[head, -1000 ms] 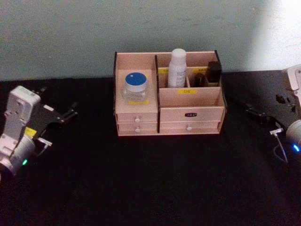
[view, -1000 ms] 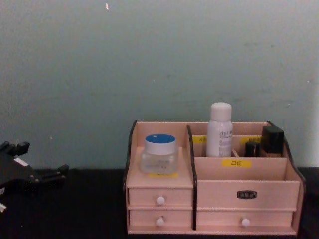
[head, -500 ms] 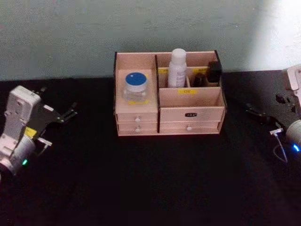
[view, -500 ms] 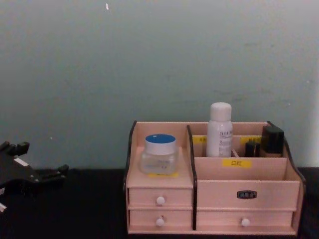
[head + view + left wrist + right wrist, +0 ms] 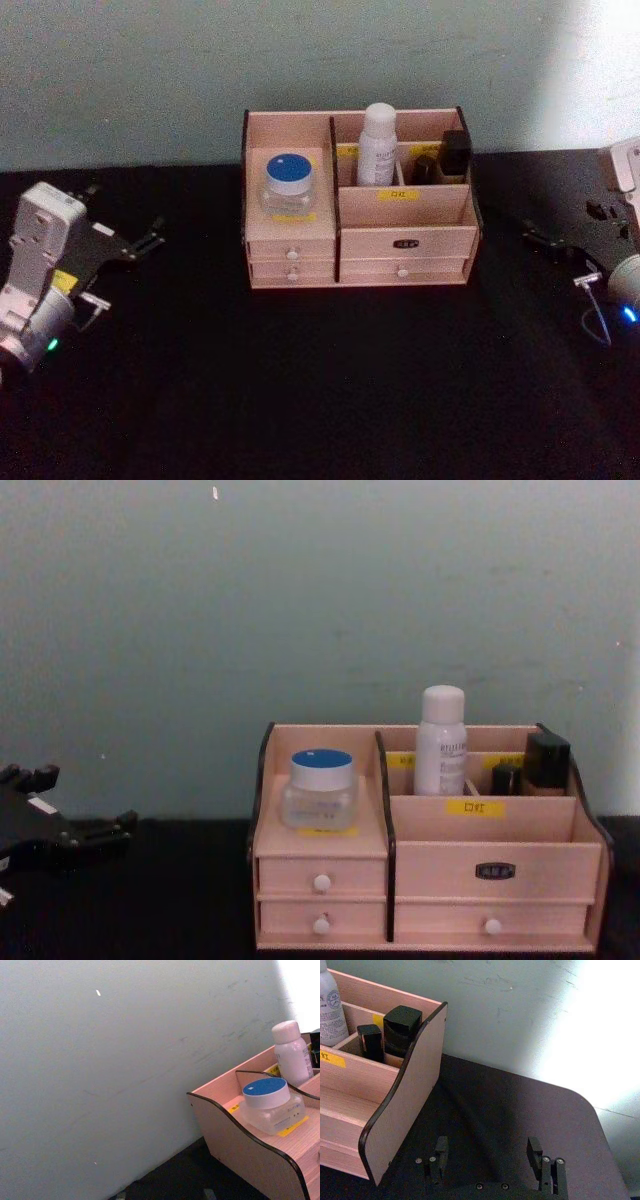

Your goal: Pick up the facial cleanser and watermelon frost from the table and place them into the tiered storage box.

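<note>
Here the box (image 5: 360,205) sits upper centre, jar (image 5: 288,180) and bottle (image 5: 377,143) inside — left tool (image 5: 140,243) and right tool (image 5: 487,1152) both open, empty, at the frame's edges.

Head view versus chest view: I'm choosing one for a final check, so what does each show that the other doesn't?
Head view alone: the right gripper on the black table to the right of the tiered storage box, and the compartments from above. Chest view alone: the box's drawer fronts and white knobs seen square-on. Both: the left gripper parked left of the box, the blue-lidded jar on the left tier, the white bottle upright in a back compartment, and dark items at back right.
</note>
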`<state>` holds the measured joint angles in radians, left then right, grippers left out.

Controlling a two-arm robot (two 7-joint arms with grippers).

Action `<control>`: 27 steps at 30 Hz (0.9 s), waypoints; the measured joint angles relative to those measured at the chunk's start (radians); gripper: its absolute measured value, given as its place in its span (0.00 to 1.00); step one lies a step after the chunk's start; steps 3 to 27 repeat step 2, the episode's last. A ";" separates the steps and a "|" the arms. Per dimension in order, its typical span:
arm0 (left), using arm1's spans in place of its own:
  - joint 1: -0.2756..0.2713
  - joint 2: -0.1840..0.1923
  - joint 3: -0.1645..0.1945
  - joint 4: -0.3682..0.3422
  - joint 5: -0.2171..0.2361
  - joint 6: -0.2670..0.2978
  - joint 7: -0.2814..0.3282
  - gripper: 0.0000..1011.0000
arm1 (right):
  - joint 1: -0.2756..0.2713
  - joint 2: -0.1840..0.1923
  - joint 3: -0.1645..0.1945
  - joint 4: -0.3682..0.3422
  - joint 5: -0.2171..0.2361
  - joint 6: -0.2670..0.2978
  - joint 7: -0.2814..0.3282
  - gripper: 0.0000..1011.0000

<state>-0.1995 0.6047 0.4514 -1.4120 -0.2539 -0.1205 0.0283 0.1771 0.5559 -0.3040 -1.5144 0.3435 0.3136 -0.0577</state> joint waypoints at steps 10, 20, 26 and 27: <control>0.000 0.000 0.000 0.000 0.000 0.000 0.000 0.99 | 0.000 0.000 0.000 0.000 0.000 0.000 0.000 0.99; 0.000 0.000 0.000 0.000 0.000 0.000 0.000 0.99 | 0.000 0.000 0.000 0.000 0.000 0.000 0.000 0.99; 0.000 0.000 0.000 0.000 0.000 0.000 0.000 0.99 | 0.000 0.000 0.000 0.000 0.000 0.000 0.000 0.99; 0.000 0.000 0.000 0.000 0.000 0.000 0.000 0.99 | 0.000 0.000 0.000 0.000 0.000 0.000 0.000 0.99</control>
